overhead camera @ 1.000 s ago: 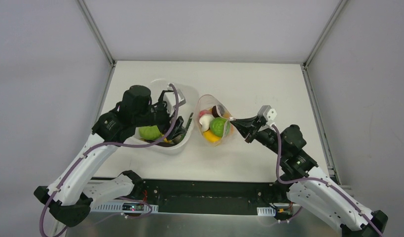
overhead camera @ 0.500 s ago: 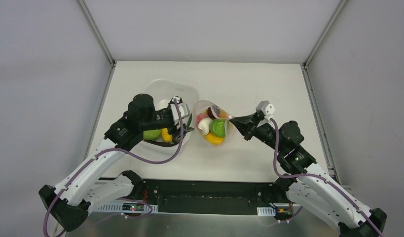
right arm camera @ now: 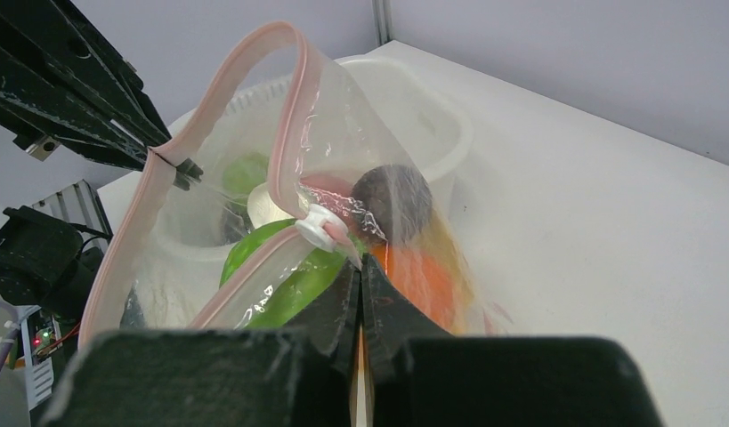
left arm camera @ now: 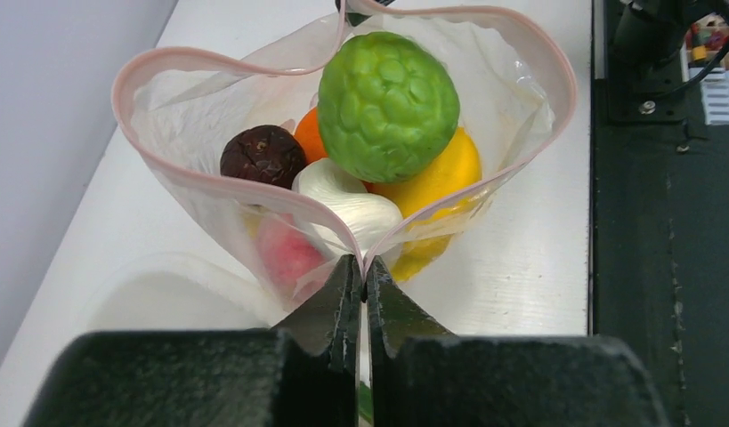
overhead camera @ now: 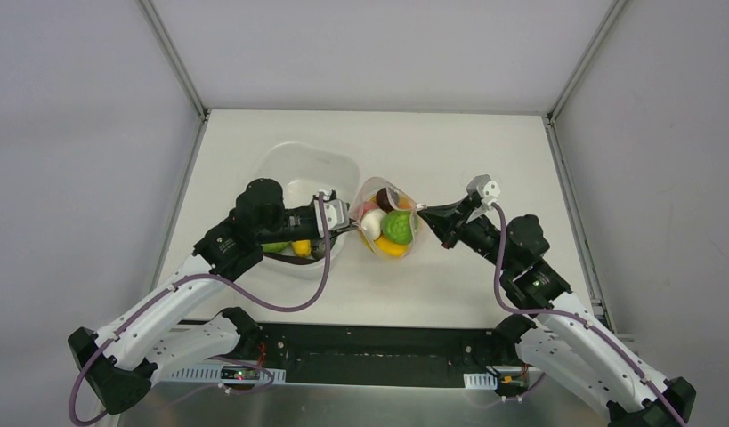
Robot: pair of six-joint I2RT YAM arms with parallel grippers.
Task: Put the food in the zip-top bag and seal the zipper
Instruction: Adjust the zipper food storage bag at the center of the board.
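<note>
The zip-top bag [overhead camera: 389,224] stands between the two arms with its mouth wide open. Its pink zipper [left arm camera: 214,60] curves round the opening. Inside lies food: a bumpy green fruit [left arm camera: 387,105], a dark purple piece [left arm camera: 263,153], a cream piece [left arm camera: 347,197], plus yellow, orange and pink ones. My left gripper [left arm camera: 361,267] is shut on the zipper edge at the bag's left side. My right gripper [right arm camera: 359,267] is shut on the opposite edge, just below the white slider [right arm camera: 323,227]. A green piece [overhead camera: 273,246] and a yellow piece [overhead camera: 300,247] remain in the tub.
The white tub [overhead camera: 298,160] sits directly left of the bag, under my left arm. Grey enclosure walls with metal rails border the table's left, right and far sides. The arms' black base strip [overhead camera: 369,356] runs along the near edge.
My left gripper moved a little right to the bag's left edge and shut on the zipper strip. The right gripper kept its hold, shifting slightly.
</note>
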